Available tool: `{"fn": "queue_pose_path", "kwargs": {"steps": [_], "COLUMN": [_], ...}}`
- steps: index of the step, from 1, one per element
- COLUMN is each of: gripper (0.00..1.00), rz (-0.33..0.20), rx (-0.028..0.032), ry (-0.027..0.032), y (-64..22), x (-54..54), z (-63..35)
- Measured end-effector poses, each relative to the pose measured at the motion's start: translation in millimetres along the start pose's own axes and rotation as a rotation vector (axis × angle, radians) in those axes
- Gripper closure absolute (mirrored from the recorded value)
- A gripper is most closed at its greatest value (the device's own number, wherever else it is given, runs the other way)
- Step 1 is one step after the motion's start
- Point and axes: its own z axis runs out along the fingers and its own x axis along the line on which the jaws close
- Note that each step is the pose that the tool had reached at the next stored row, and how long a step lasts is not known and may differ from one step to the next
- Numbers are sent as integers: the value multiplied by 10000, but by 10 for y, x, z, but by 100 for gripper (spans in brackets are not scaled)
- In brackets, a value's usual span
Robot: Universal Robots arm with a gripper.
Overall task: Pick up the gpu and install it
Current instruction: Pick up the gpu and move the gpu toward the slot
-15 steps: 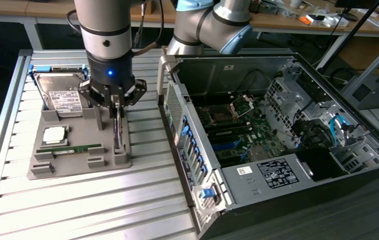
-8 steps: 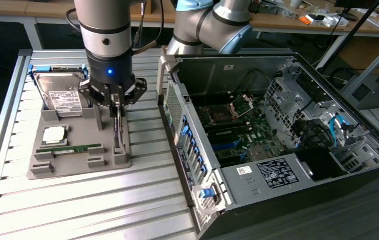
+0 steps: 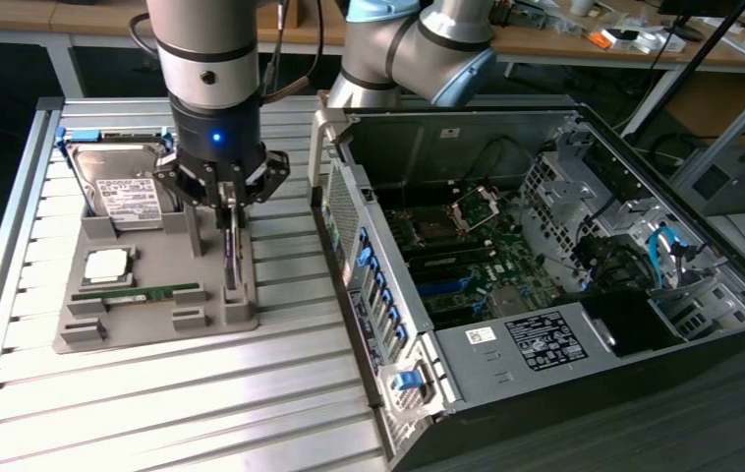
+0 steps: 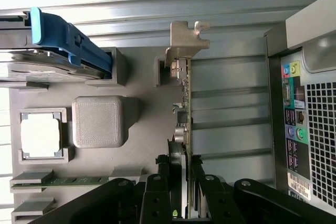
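My gripper [image 3: 230, 200] is clamped on the gpu [image 4: 186, 103], which stands on edge in its grey tray [image 3: 149, 323] slot beside the open computer case [image 3: 478, 393].

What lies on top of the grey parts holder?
On the holder: a hard drive, a square silver chip, a green RAM stick, and the gpu standing on edge, gripped by the fingers. The gpu's lower edge is hidden in its slot.

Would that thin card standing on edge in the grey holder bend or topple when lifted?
The gpu looks like a rigid circuit board, so probably stiff, not floppy. Thin and on edge, it would likely tip without its grey holder. Its small exposed parts look fragile.
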Motion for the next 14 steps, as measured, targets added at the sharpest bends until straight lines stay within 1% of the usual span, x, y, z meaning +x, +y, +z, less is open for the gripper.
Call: {"fn": "queue_pose_path", "kwargs": {"steps": [14], "gripper": [73], "rz": [0], "rx": [-1], "ry": [-1], "y": [2], "x": [-1], "z": [-43]}}
